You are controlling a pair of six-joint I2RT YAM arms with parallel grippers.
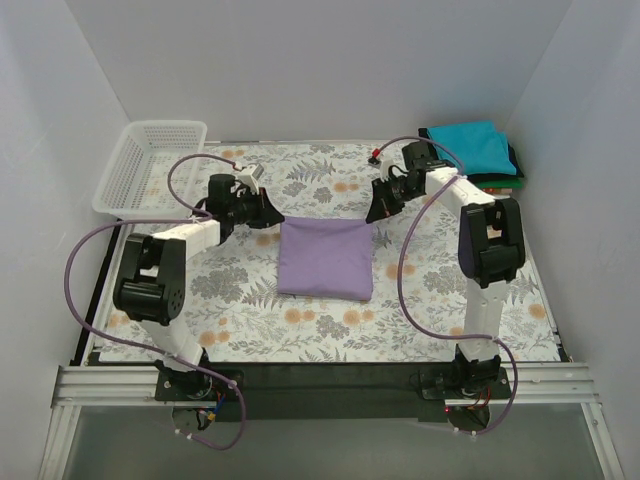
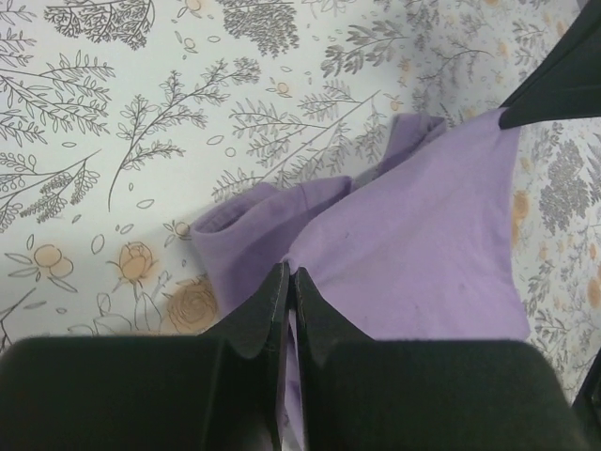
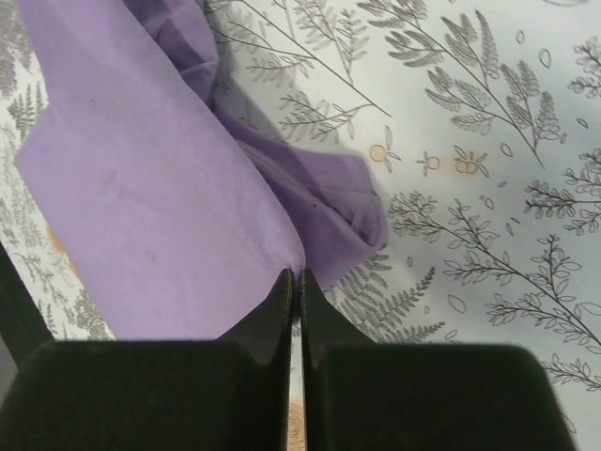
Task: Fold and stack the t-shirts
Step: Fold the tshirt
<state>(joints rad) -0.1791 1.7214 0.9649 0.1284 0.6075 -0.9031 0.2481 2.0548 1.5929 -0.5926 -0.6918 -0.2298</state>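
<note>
Mid-frame, purple shirt [image 1: 325, 260] is lying folded on floral cloth [image 1: 250, 330]. Left gripper [image 1: 270, 213] is pinching its upper left corner, fingers closed on the fabric. Right gripper [image 1: 378, 210] is pinching the upper right corner likewise. Folded shirts [image 1: 478, 152] are sitting stacked upper right, basket [image 1: 150, 165] upper left.

You will find no readable text, label, brand or number here; the table cloth [image 1: 250, 320] carries only a floral print.
</note>
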